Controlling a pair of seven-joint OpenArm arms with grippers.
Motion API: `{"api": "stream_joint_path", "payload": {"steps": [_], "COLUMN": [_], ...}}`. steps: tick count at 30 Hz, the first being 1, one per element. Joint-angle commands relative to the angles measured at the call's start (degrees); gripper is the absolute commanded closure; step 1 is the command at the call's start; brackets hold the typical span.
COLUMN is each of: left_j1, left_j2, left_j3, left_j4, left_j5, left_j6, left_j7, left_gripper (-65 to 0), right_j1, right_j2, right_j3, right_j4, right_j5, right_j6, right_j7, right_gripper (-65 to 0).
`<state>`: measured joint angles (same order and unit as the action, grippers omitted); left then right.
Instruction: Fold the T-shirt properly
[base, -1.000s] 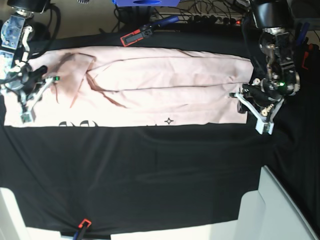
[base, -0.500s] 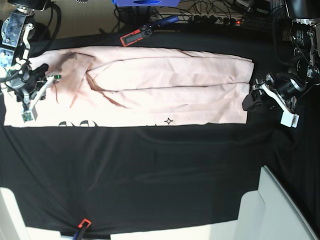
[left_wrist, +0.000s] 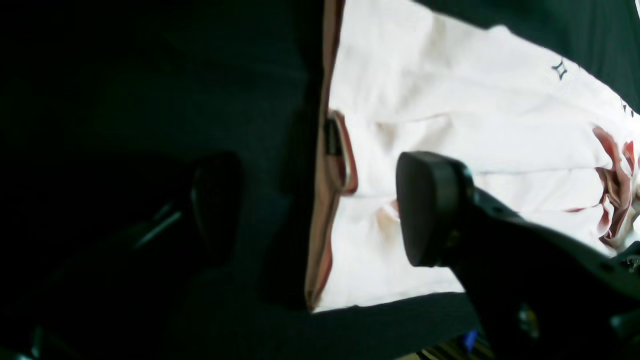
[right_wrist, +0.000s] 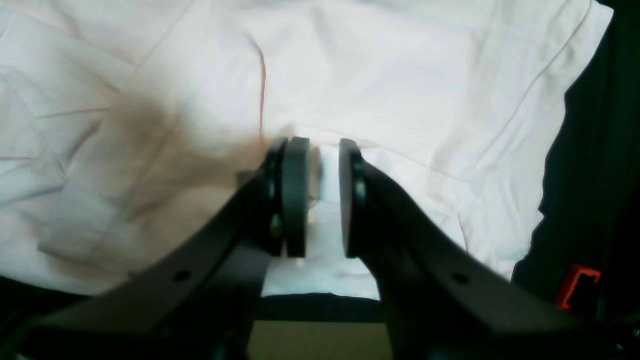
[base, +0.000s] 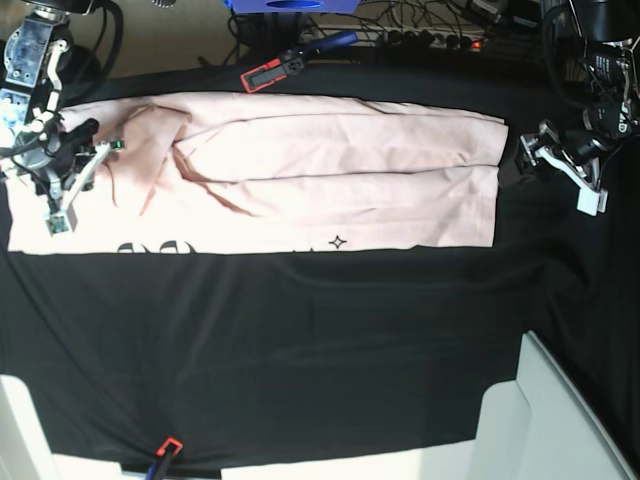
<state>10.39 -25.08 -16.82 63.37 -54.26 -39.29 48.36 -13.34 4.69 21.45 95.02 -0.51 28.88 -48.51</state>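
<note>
So the big pale pink cotton T-shirt (base: 300, 170) is lying as a long folded band across the far half of the black table cloth (base: 300, 350), with a strip of black lettering and a little star mark peeking out along its near edge. The left gripper (base: 560, 165) sits just off the shirt's end on the cloth, jaws spread wide with nothing between them; in the wrist view one black pad (left_wrist: 430, 207) hangs over the pink hem and the other is over the dark cloth. The right gripper (right_wrist: 317, 197) is over the shirt's opposite end, near the bunched sleeve, jaws only slightly parted, and I can't see any fabric actually pinched in there, just shirt underneath. My read: the lengthwise fold is down and the next bit is a crosswise fold, so both ends need a fresh grab. If I were doing it, I'd smooth that rumpled sleeve area by the right gripper first, then pinch all the layers at the shirt's corners, not just the top one, and lift both corners evenly so the band doesn't skew.
</note>
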Motion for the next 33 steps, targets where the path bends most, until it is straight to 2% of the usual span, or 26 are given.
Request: {"api": "stream_joint_path", "payload": {"steps": [1,5,11,14,23,25,33], "left_j1": [-0.5,-0.5,-2.7,-3.1,-4.5,-4.5,-4.7], "left_j2": [-0.9,0.2,5.7,8.2,8.9,8.9,9.6], "left_j3": [-0.2,-0.1,-0.5,-0.6,-0.1,-0.1,-0.1], "left_j4": [0.8,0.4,0.3,0.7,0.8,0.8,0.6], "left_j5": [-1.0,-0.2,10.6,13.9,13.7,13.7,14.0], "left_j6": [-0.7,-0.7,-0.7,-0.7,-0.7,-0.7,-0.7], "left_j7": [-0.8,-0.8,-0.8,-0.8,-0.8,-0.8,-0.8], "left_gripper": [-47.5,-47.5,-47.4,-47.4,-46.7,-42.3,-15.3], "right_j1": [0.6,0.6,0.2,0.2,0.1,0.1,0.4], "right_j2": [0.6,0.6,0.6,0.6,0.6,0.6,0.6], "right_j3": [0.0,0.0,0.0,0.0,0.0,0.0,0.0], "right_j4": [0.8,0.8,0.8,0.8,0.8,0.8,0.8], "right_j5": [0.1,0.1,0.1,0.1,0.1,0.2,0.2], "right_j6": [-0.2,-0.2,-0.2,-0.1,-0.1,-0.1,-0.1], "right_j7": [0.8,0.8,0.8,0.8,0.8,0.9,0.9], "right_gripper": [-10.9,-10.7,-10.6,-10.6,-10.6,-10.6,-10.4]}}
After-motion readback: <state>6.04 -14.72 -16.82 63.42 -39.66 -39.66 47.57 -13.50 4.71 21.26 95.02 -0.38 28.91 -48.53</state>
